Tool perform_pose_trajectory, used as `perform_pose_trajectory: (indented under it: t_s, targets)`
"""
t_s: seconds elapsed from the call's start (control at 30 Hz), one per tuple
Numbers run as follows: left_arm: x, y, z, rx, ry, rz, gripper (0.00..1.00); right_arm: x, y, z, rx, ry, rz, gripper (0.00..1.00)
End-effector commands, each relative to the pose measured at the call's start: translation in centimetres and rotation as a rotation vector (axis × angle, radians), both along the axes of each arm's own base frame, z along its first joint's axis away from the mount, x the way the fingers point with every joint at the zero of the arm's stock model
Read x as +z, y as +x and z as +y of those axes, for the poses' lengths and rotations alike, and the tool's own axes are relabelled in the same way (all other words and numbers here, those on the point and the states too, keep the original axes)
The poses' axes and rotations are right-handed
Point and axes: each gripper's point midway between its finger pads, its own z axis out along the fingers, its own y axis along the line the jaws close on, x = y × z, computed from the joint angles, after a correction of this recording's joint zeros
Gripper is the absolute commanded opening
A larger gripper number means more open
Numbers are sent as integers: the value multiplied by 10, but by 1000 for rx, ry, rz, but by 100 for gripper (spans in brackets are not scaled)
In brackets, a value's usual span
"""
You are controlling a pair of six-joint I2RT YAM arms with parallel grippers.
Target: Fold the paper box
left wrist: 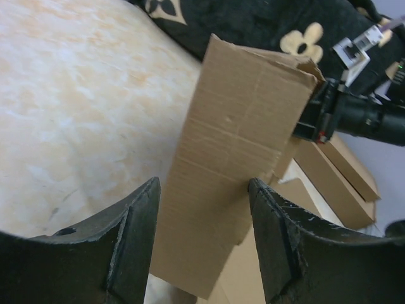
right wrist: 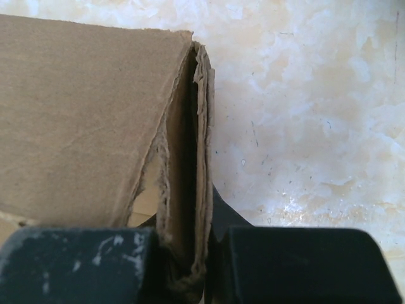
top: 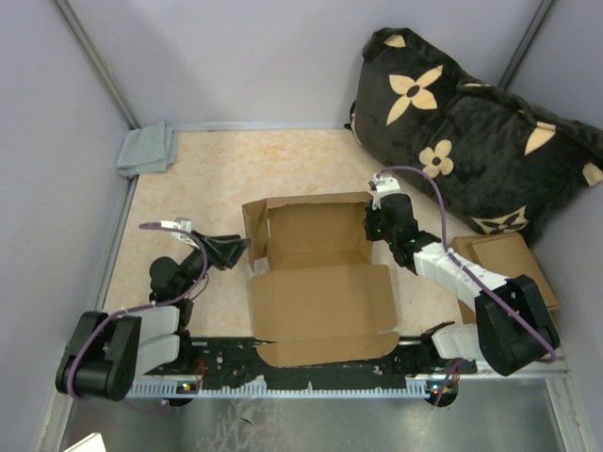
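The paper box (top: pixel 316 282) is plain brown cardboard, partly folded, in the middle of the table. Its back and side walls stand up and its wide lid flap lies flat toward the near edge. My right gripper (top: pixel 374 222) is shut on the doubled right wall of the box (right wrist: pixel 190 190), pinching its upper edge. My left gripper (top: pixel 241 250) is open just left of the box's left wall (left wrist: pixel 234 158), which stands between and beyond its fingers (left wrist: pixel 136 234), apart from them.
A black pillow with tan flowers (top: pixel 471 132) fills the back right corner. A pile of flat brown cardboard sheets (top: pixel 504 259) lies at the right under the right arm. A grey cloth (top: pixel 148 149) lies in the back left corner. Walls close the table on three sides.
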Motion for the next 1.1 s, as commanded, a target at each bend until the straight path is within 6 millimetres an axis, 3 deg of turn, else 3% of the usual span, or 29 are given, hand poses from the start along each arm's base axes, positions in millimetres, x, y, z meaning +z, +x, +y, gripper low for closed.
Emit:
perform_pose_trajectory:
  t_s: [0.0, 0.37, 0.83, 1.07]
  targets:
    - [9, -19, -16, -138, -18, -37, 64, 41, 12, 14, 31, 83, -101, 4]
    - [11, -11, -11, -90, -32, -61, 61, 44, 8, 13, 45, 76, -105, 5]
    - [-3, 17, 49, 305, 84, -2, 63, 46, 0, 7, 28, 78, -95, 6]
    - [-4, 27, 97, 593, 24, 46, 65, 46, -5, 8, 45, 86, -94, 6]
